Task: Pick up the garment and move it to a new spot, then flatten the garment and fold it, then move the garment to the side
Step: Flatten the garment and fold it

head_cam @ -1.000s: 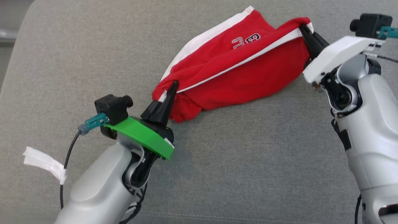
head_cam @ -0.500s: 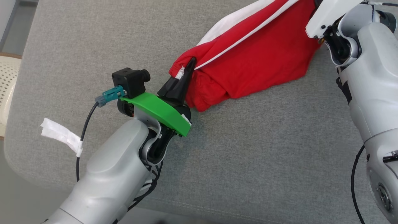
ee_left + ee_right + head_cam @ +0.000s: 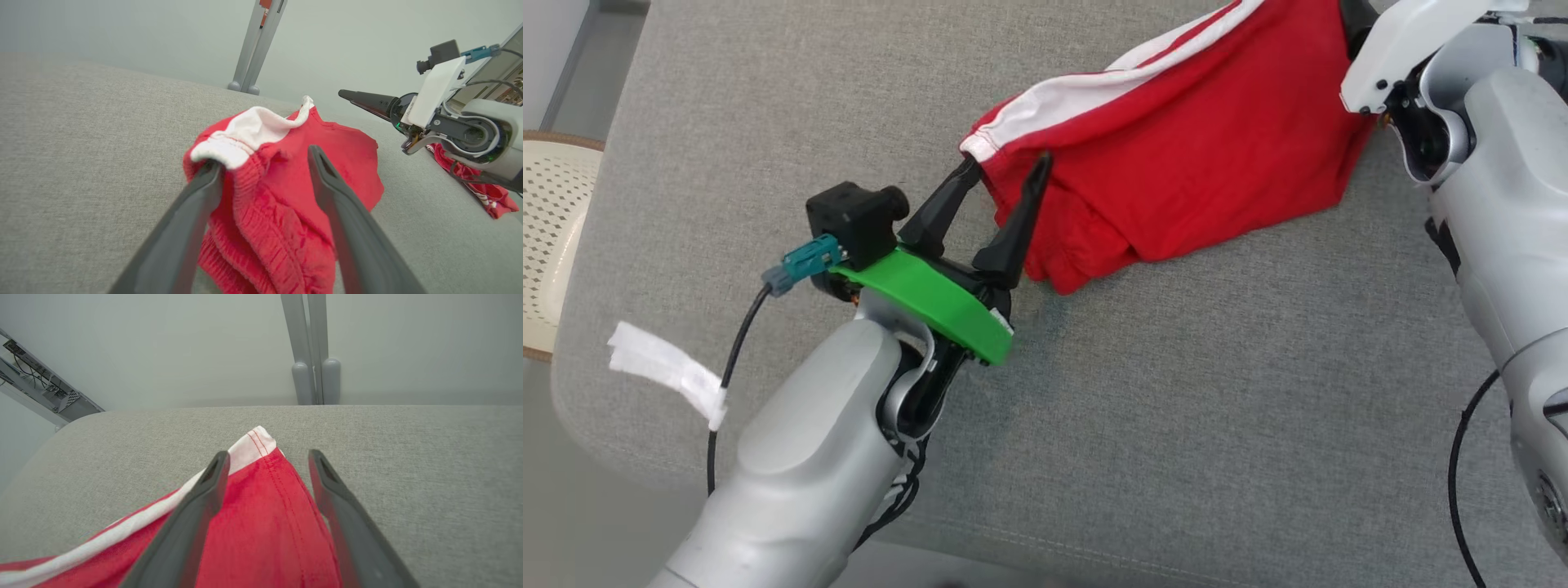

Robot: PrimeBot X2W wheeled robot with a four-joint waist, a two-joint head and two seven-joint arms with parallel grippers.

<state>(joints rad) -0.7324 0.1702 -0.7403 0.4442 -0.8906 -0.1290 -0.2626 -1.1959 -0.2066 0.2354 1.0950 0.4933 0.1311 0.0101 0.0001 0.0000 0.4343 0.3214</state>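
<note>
The red garment (image 3: 1192, 163) with white stripes lies bunched on the grey cushion (image 3: 1176, 392). My left gripper (image 3: 1006, 167) stands open at its left end, one finger on each side of the white-edged waistband. In the left wrist view the garment (image 3: 286, 196) sits between the spread fingers of that gripper (image 3: 263, 161), its white edge resting on the left fingertip (image 3: 210, 171). My right gripper (image 3: 267, 457) is open too, with the garment's striped corner (image 3: 261, 498) lying flat between its fingers. The right gripper's finger (image 3: 367, 102) also hovers above the cloth in the left wrist view.
A cream perforated basket (image 3: 556, 237) stands beyond the cushion's left edge. A white tape tag (image 3: 662, 371) hangs from the left arm's cable. A grey post (image 3: 312, 351) rises behind the cushion. More red cloth (image 3: 482, 196) lies under the right arm.
Both grippers have opened and let go of the garment, which now rests on the cushion. The head camera has shifted, so the whole scene sits higher and further right.
</note>
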